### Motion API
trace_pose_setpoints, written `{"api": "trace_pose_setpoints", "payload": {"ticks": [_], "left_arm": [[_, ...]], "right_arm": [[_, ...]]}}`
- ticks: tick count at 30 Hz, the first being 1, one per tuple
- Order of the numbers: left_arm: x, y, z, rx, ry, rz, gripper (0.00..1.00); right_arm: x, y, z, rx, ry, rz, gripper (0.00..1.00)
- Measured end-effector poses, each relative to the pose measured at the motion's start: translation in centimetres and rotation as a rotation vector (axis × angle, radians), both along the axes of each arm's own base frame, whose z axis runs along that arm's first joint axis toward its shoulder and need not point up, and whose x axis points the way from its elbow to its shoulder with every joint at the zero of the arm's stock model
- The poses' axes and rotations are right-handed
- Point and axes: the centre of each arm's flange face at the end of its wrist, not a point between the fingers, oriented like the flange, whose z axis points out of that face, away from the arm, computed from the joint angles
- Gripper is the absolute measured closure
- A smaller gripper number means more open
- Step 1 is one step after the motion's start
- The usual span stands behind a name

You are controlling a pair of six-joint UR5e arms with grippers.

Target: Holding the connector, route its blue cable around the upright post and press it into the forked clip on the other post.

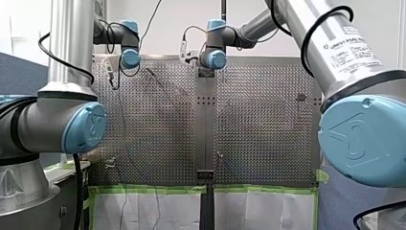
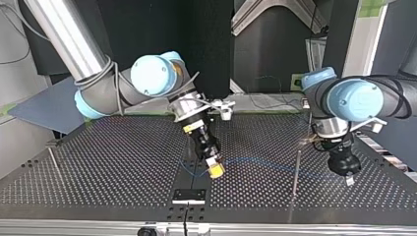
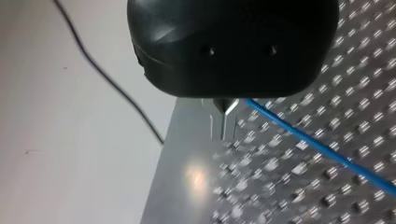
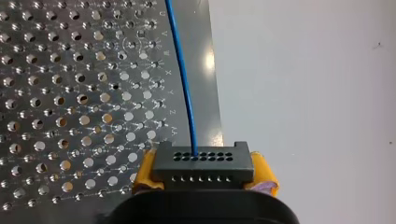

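Top view, left to right: my right gripper [image 2: 215, 170] hangs low over the perforated table [image 2: 113, 167], its yellow pads [image 4: 145, 170] clamped on the black connector [image 4: 203, 165]. The blue cable [image 4: 186, 93] leaves the connector and runs rightward above the table toward a thin upright post [image 2: 296, 172]. Right of the post hovers my left gripper [image 2: 348, 179], the cable close beside it; whether its jaws are apart or together, I cannot tell.

The front view sits behind and above, between my left arm [image 1: 62, 122] and my right arm [image 1: 359, 134], looking out over the perforated table [image 1: 158, 124]. The top view faces back from across it, low. Both wrist views hang close over the plate — each shares the blue cable [image 4: 184, 84] with the top view.
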Motion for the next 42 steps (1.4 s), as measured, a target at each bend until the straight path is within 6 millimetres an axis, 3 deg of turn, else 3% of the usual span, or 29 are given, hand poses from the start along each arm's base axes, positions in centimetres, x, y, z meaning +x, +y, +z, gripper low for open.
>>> {"api": "trace_pose_setpoints", "payload": {"ticks": [11,18,33,42], "left_arm": [[4.2,4.3,1.7,0.012,-0.042,-0.016,1.0],[5.0,3.6,3.5,0.027,-0.069,-0.056,1.0],[4.2,2.5,2.1,0.02,-0.016,-0.038,1.0],[3.5,1.1,-0.8,0.014,0.027,-0.069,1.0]], "right_arm": [[1.2,-1.2,-4.0,0.029,0.033,0.003,1.0],[1.2,-1.6,-4.8,0.038,0.038,-0.003,1.0],[0.7,-1.9,-5.4,0.066,0.063,-0.02,1.0],[0.5,-1.8,-5.9,0.085,0.086,-0.023,1.0]]}}
